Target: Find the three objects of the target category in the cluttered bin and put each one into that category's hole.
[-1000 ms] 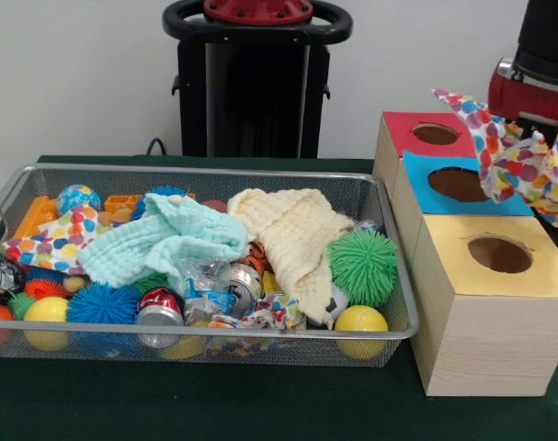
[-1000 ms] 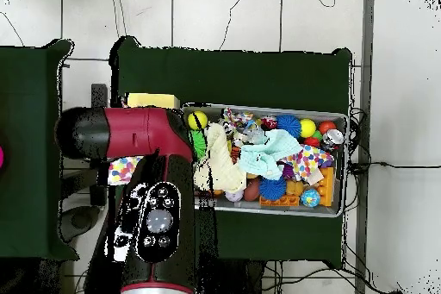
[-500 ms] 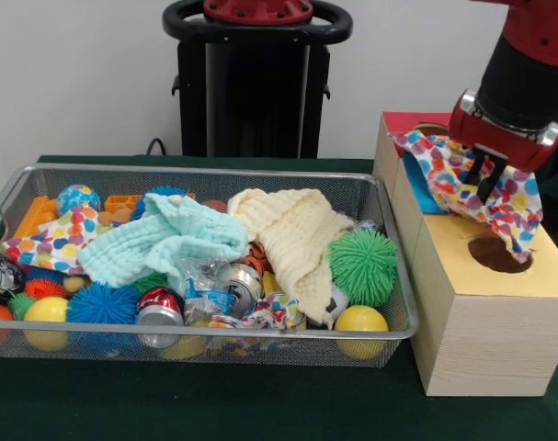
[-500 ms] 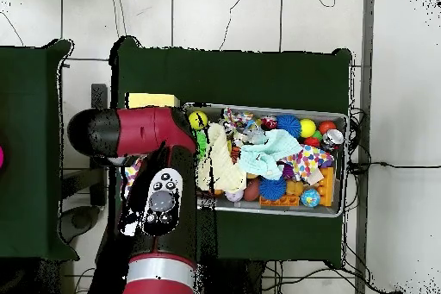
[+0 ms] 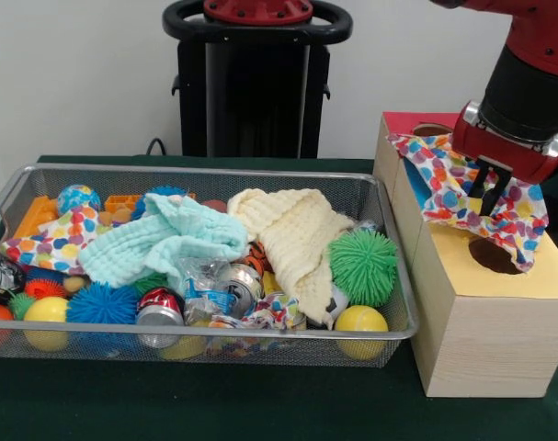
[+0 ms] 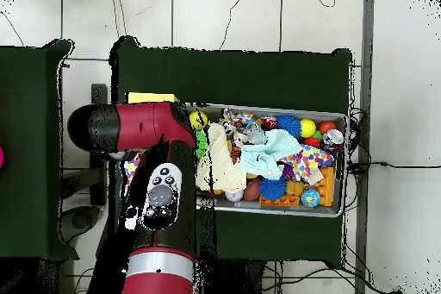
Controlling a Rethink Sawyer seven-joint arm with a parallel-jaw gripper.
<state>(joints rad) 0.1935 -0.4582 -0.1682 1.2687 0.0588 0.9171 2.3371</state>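
Observation:
My gripper is shut on a polka-dot cloth just above the yellow-topped box. The cloth drapes from the blue-topped box across to the yellow box's round hole, and its lower edge covers part of the hole. A second polka-dot cloth lies at the left end of the wire bin. A third one is crumpled at the bin's front among cans. In the overhead view the arm hides the boxes; only a strip of yellow top shows.
The mint-green cloth and the cream cloth lie on top of the bin's clutter of spiky balls, cans and yellow balls. The red-topped box stands behind the blue one. The robot's pedestal stands behind the bin.
The gripper has carried the polka-dot cloth in from the right and down over the boxes. The cloth now hangs over the yellow box's hole.

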